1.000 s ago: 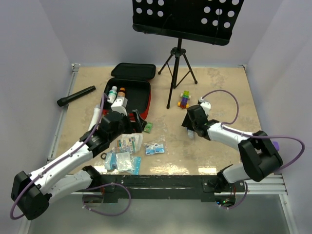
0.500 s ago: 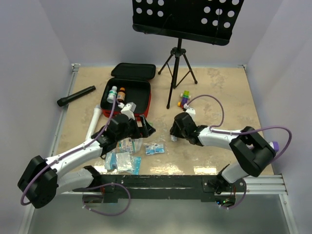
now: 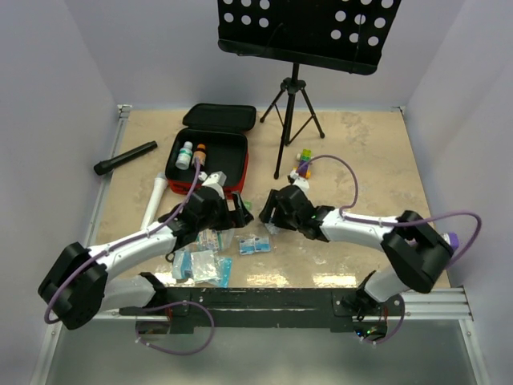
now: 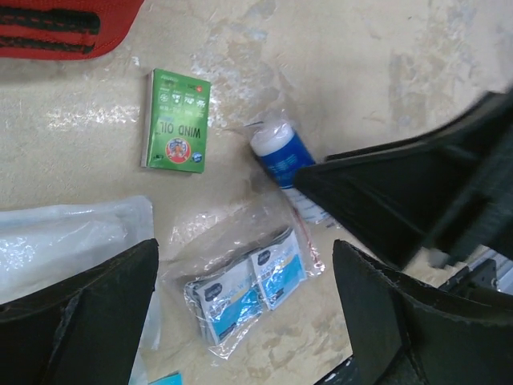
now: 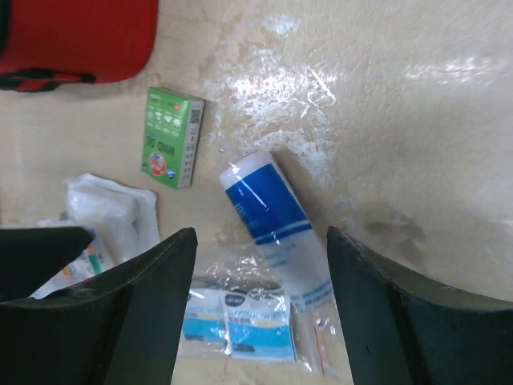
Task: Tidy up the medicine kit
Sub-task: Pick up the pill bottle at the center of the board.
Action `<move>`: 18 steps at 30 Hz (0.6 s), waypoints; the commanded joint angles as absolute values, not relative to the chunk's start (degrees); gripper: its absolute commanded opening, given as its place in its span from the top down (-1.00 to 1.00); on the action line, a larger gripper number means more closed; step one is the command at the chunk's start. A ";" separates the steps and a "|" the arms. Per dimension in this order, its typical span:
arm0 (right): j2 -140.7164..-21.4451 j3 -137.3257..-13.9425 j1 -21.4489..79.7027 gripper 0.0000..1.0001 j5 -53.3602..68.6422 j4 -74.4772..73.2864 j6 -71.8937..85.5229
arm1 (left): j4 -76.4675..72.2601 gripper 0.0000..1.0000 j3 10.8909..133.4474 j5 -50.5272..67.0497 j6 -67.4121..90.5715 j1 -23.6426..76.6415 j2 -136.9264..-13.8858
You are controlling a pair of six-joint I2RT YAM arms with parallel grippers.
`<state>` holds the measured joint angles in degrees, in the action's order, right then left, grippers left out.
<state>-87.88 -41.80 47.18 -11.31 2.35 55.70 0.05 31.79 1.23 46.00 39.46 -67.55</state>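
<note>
The red medicine kit (image 3: 232,164) lies open at the back left with two small bottles (image 3: 192,152) inside; its corner shows in both wrist views (image 4: 64,28) (image 5: 76,36). A green box (image 4: 176,120) (image 5: 171,138), a blue-and-white roll (image 4: 280,156) (image 5: 272,216) and a clear bag of wipes (image 3: 255,245) (image 4: 244,293) (image 5: 240,317) lie on the table in front of the kit. My left gripper (image 3: 239,212) (image 4: 248,321) is open and empty above the wipes. My right gripper (image 3: 271,215) (image 5: 256,321) is open and empty over the roll and wipes, close to the left gripper.
A black flashlight (image 3: 126,157) lies at the left. A music stand's tripod (image 3: 295,104) and coloured blocks (image 3: 303,163) stand behind the right arm. More packets (image 3: 200,265) lie near the front edge. A white gauze packet (image 5: 108,208) lies left of the roll.
My right gripper has moved left toward the centre. My left gripper has moved right and forward. The two now nearly meet over the wipes and roll.
</note>
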 commanded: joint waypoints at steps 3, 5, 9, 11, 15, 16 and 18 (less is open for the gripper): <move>-73.24 -40.26 46.93 -0.42 -18.45 -7.46 54.41 | 1.94 -0.86 39.89 0.18 45.26 43.05 -74.61; -68.05 -38.94 46.93 -0.41 -19.42 -9.83 54.23 | 1.50 -0.84 41.56 0.26 46.58 45.69 -77.07; -61.36 -37.88 47.02 -0.40 -19.34 -13.09 53.44 | 0.97 -0.83 44.82 -2.63 50.26 50.09 -82.87; -58.90 -37.79 46.93 -0.40 -19.16 -14.32 53.35 | 0.88 -0.83 45.26 -3.43 52.63 50.71 -85.16; -54.24 -36.66 46.93 -0.37 -18.29 -15.29 52.48 | 0.97 -0.82 45.96 -7.11 55.98 50.71 -88.23; -53.18 -36.04 46.93 -0.37 -17.85 -15.38 52.12 | 0.97 -0.81 46.66 -8.16 56.33 50.80 -89.11; -51.16 -34.64 46.93 -0.35 -17.05 -15.55 51.59 | 0.97 -0.79 48.77 -10.27 56.69 50.71 -91.83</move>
<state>-54.72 -36.56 47.18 -17.12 -13.58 53.25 2.11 44.07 -4.51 53.12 50.85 -88.64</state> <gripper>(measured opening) 0.685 0.906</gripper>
